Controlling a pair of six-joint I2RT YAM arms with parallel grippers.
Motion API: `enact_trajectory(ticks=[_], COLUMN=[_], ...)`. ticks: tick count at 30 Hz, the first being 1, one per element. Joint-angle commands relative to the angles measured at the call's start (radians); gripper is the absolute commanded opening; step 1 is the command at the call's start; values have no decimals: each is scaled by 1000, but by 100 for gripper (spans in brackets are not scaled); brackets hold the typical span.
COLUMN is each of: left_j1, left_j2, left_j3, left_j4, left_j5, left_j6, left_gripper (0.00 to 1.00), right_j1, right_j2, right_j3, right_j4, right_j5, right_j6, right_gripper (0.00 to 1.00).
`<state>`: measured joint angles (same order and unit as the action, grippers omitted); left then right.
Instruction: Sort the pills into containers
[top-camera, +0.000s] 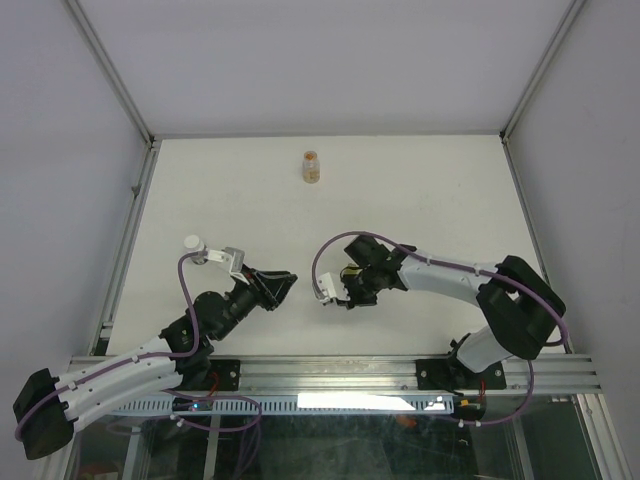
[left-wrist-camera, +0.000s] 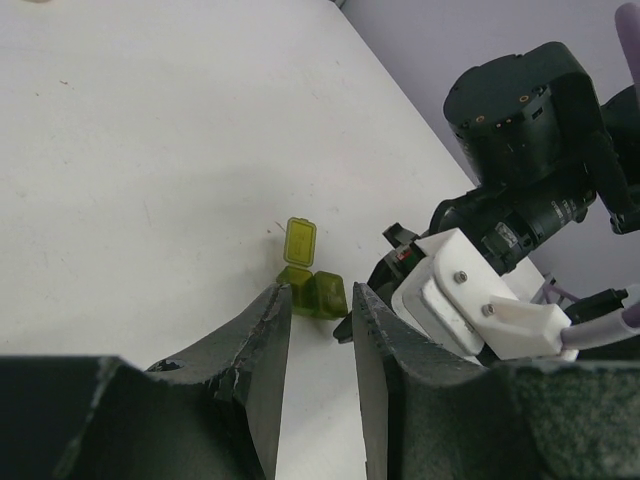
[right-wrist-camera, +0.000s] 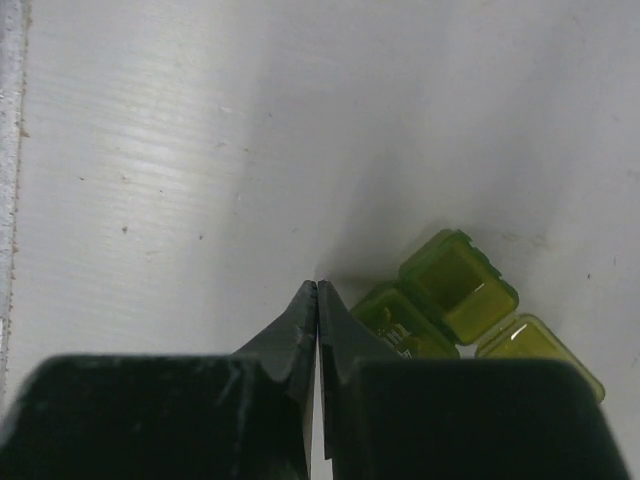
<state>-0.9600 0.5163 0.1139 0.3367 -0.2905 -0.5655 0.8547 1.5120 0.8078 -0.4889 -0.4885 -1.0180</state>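
Pills (top-camera: 312, 172): orange-tan mass inside a small clear bottle (top-camera: 312, 160), upper centre of the white table (top-camera: 420, 200), well apart from both arms.

Container: olive-green translucent pill box (left-wrist-camera: 312, 292), one small lid (left-wrist-camera: 300, 241) flipped up, lying centre frame in the left wrist view, just beyond the fingertips.

Left gripper (left-wrist-camera: 318, 302): fingers parted by a narrow gap, grasping nothing.

Right gripper (right-wrist-camera: 317, 292): fingertips pressed together, nothing between them; box just beside, lower right of its view.

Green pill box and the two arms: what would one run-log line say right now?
left gripper: jaws open, green box just ahead | right gripper: jaws shut beside box | pill bottle: far side, ungripped
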Motion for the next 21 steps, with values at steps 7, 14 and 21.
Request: enact_trajectory(ticks=[7,14,21], left_j1=[9,9,8], left_j2=[2,24,26], left_j3=[-5,3,8], left_j4=[33,52,53], left_j5=[-20,-13,-4], left_j6=[6,9,13], left_gripper=[32,33,33], right_j1=[-100,-128,-126], right_j2=[-52,-36,-27], right_j3=[51,55,100], right_j4=[38,69,-101], right_j5=[57,41,-72], right_j6=[54,117,53], right_gripper=[5,10,14])
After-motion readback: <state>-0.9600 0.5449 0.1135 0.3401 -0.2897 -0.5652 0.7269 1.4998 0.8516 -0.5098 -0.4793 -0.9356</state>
